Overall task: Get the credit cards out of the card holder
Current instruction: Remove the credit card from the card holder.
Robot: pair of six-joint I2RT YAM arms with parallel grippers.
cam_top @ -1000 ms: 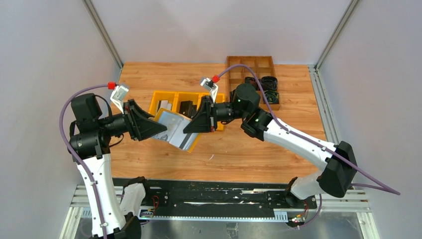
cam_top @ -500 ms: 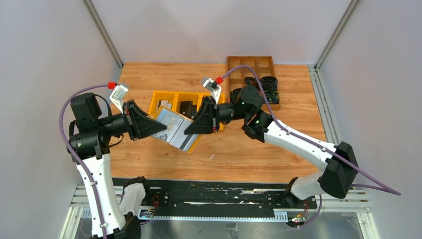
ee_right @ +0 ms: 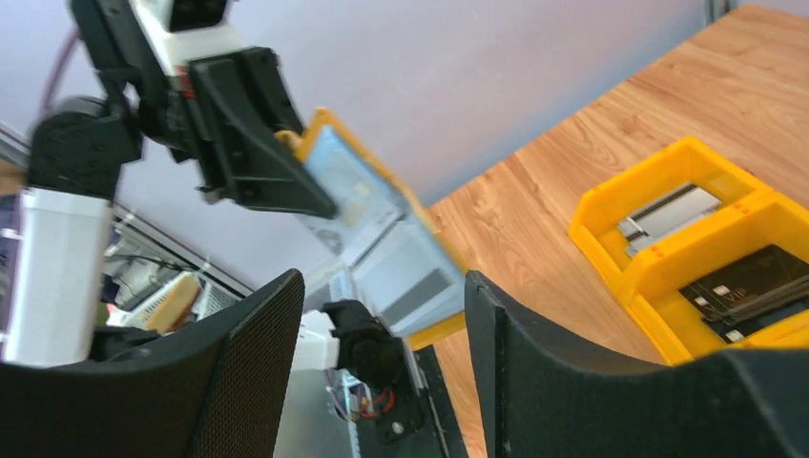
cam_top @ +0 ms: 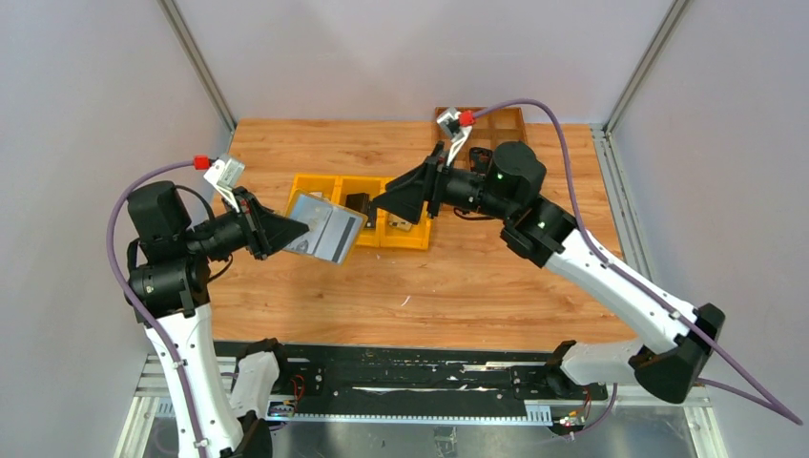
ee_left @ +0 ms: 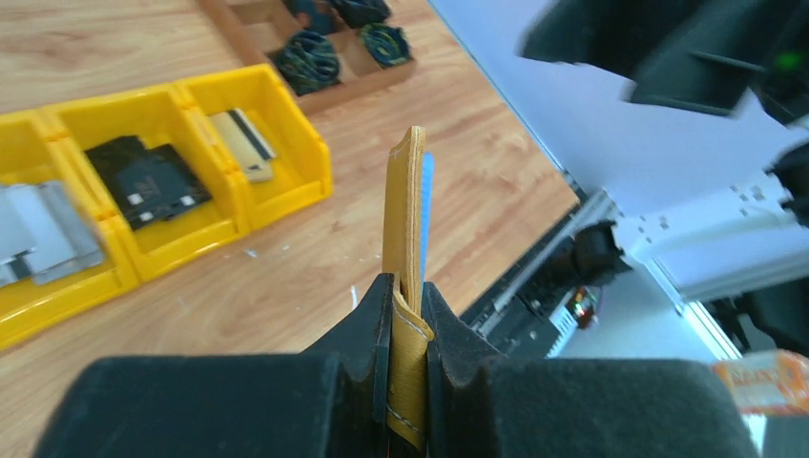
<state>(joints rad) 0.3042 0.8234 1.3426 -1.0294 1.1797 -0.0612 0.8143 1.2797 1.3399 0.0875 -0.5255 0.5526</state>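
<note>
Card holder (cam_top: 329, 232) now pinched by left end effector (cam_top: 300, 229) alone; right end effector (cam_top: 380, 200) withdrawn, jaws spread.

- Worktop (cam_top: 286, 153): wood-grain boards, warm orange-tan, grain running L-R.
- Back wall (cam_top: 420, 48): plain pale grey-lilac panel, matte.
- L wall (cam_top: 76, 114) & R wall (cam_top: 735, 143): same pale panels, closing in the worktop on both sides.
- L post (cam_top: 196, 62) & R post (cam_top: 644, 62): alu profiles at the back corners, between back & side panels.
- Alu strip (cam_top: 611, 200): runs along R edge of worktop.
- Black plate (cam_top: 410, 367): across near edge, w/ silver slotted rail (cam_top: 429, 389) along it.
- Metal sheet (cam_top: 429, 434): dull grey, lowest in top view.
- Light: soft, even, from above; shadows on wood faint.
</note>
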